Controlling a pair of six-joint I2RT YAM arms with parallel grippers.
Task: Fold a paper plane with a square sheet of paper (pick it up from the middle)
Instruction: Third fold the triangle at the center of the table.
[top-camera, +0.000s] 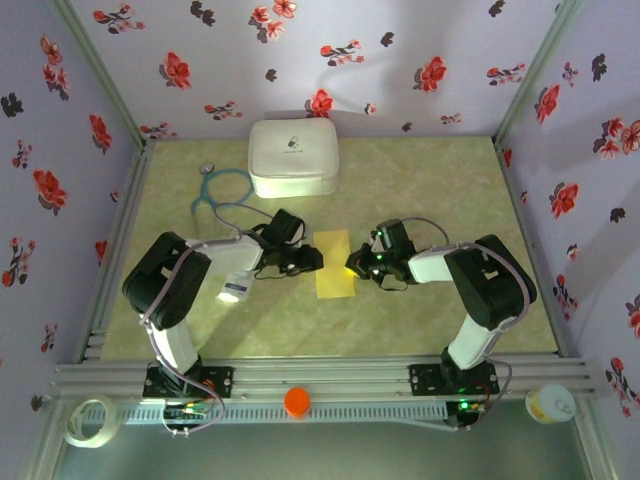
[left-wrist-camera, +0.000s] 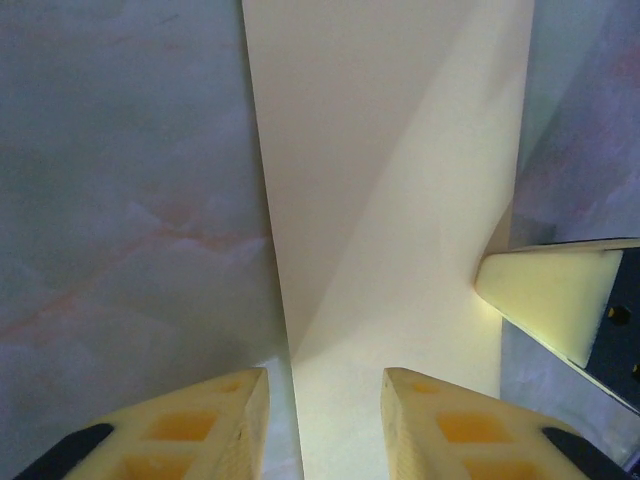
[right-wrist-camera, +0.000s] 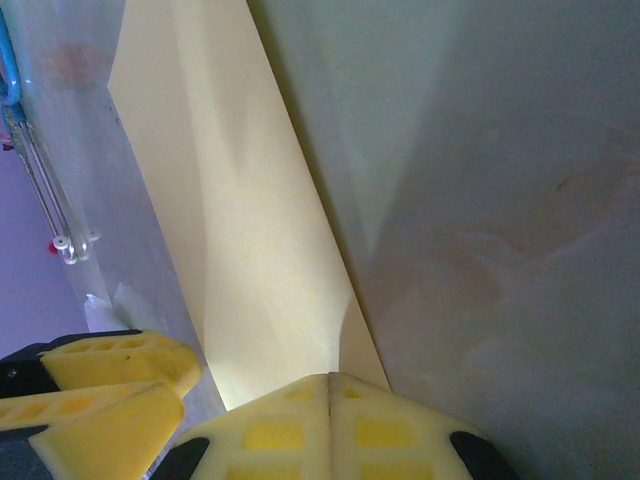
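Step in hand: an early fold, by my reading. The yellow paper sheet (top-camera: 334, 263) is a narrow doubled strip with slanting fold lines across it, not yet a pointed dart.
Paper's place: flat on the table (top-camera: 430, 200), directly between the two tools. One long edge runs in between the left gripper's fingertips; the other long edge ends at the right gripper's tips.
Left gripper (left-wrist-camera: 325, 380): jaws apart, straddling the strip's edge. One finger (left-wrist-camera: 200, 430) is over bare table and the other is over paper. Nothing is clamped.
Right gripper (right-wrist-camera: 330, 392): fingers pressed together, tips down at the strip's edge. Whether a layer is nipped between them cannot be told.
Arm pose: both forearms fold inward from their bases. The wrists point at each other across the strip, and the tools sit low over the table.
Next move: probably the left tool must catch only the upper layer at its edge while the right tool pins the strip.
Risk: thin paper may slide or buckle if the pinning tip lets go.
Beyond the tools: a white case (top-camera: 292, 158) and a stethoscope (top-camera: 222, 190), both well apart from the paper.
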